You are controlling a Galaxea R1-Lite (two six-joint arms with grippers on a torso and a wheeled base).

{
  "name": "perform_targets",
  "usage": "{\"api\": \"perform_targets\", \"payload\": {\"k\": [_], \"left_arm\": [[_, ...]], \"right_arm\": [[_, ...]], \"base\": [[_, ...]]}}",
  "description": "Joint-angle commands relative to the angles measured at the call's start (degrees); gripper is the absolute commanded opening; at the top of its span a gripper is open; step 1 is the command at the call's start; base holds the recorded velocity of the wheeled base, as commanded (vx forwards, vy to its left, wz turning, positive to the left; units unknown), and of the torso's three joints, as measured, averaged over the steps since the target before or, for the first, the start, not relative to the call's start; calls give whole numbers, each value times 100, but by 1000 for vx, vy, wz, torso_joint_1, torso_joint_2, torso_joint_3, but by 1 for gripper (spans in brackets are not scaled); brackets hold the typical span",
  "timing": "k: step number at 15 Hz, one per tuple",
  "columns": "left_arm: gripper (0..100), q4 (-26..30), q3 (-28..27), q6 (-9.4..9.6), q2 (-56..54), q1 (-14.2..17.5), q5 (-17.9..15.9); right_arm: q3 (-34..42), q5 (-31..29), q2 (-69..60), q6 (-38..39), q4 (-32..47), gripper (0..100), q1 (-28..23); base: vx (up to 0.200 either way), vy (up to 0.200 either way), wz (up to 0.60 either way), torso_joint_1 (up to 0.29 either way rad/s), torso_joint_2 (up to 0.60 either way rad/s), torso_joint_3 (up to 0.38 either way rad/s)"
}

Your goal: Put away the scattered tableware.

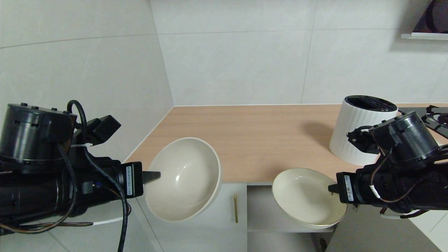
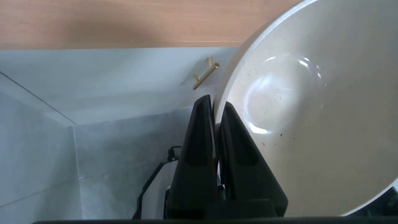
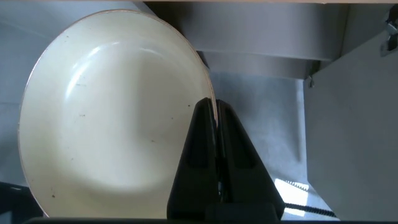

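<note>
White ribbed canister point(image 1: 357, 134) on wooden countertop point(image 1: 252, 136)

Glossy glazed bowl point(image 1: 185, 182) and plate point(image 1: 304, 199) (faintly speckled); matt wood-grain countertop point(image 1: 262, 133)

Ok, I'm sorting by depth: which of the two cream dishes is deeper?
The bowl in the left gripper: its walls rise steeply, while the plate in the right gripper is shallow.

Wall tiles point(image 1: 238, 52): pale grey, large, joined at a corner. Countertop point(image 1: 252, 133): light wood. Cabinet door point(image 1: 224, 227): grey, fitted with a brass handle point(image 1: 235, 209). Stove burner point(image 1: 437, 117): black, set at the countertop's right end.
</note>
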Motion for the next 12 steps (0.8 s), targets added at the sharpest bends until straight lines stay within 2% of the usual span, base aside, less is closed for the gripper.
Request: {"api": "perform_targets", "payload": {"k": [1, 12], "left_arm": [[0, 6, -2, 1, 10, -1, -1], [0, 6, -11, 1, 54, -1, 7]], "right_arm": [[0, 1, 17, 1, 3, 0, 1], [-9, -78, 88, 1, 3, 0, -8]], "base": [[0, 0, 0, -134, 290, 159], [0, 0, 0, -207, 485, 276]]}}
